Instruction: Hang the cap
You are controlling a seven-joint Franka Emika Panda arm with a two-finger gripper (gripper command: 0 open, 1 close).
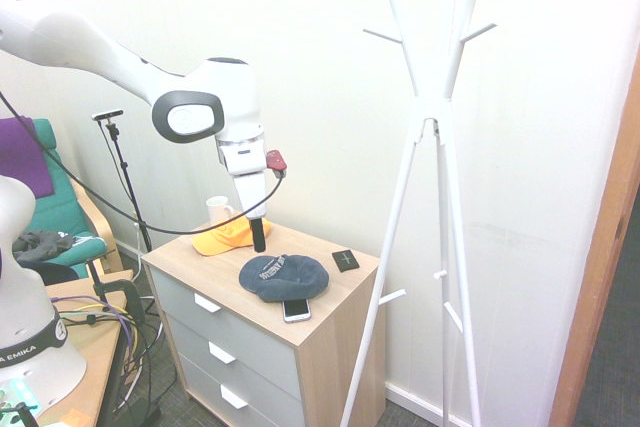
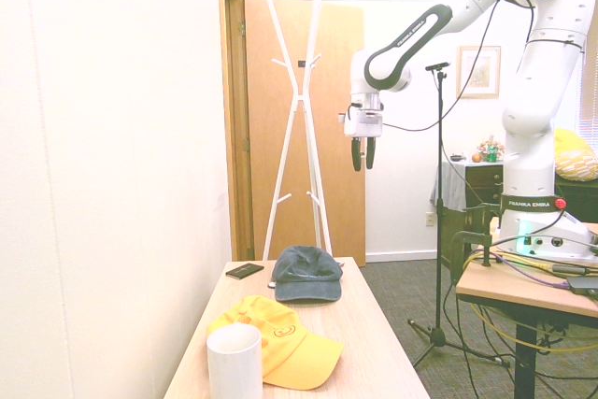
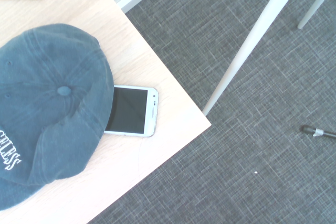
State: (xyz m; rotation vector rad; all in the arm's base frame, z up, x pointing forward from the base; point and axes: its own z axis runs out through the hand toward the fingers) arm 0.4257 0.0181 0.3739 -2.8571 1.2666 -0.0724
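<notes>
White lettering ending "ELESS" is being shown on the navy cap (image 3: 58,98); a phone (image 3: 131,110) is being partly covered near the dresser top's (image 1: 345,307) corner; the gripper (image 2: 363,167) is being held open.

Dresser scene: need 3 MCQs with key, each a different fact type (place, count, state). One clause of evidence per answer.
1. Where is the smartphone?
A) inside the mug
B) partly under the navy cap
C) on the floor

2. How many drawer handles show on the dresser?
A) one
B) five
C) three

3. State of the gripper?
A) open, empty
B) shut on the navy cap
C) shut on the yellow cap

Key:
1 B: the wrist view shows the navy cap covering one end of it.
2 C: the first exterior view shows three white handles, one above another.
3 A: the second exterior view shows a gap between the fingers, nothing in it.
</notes>
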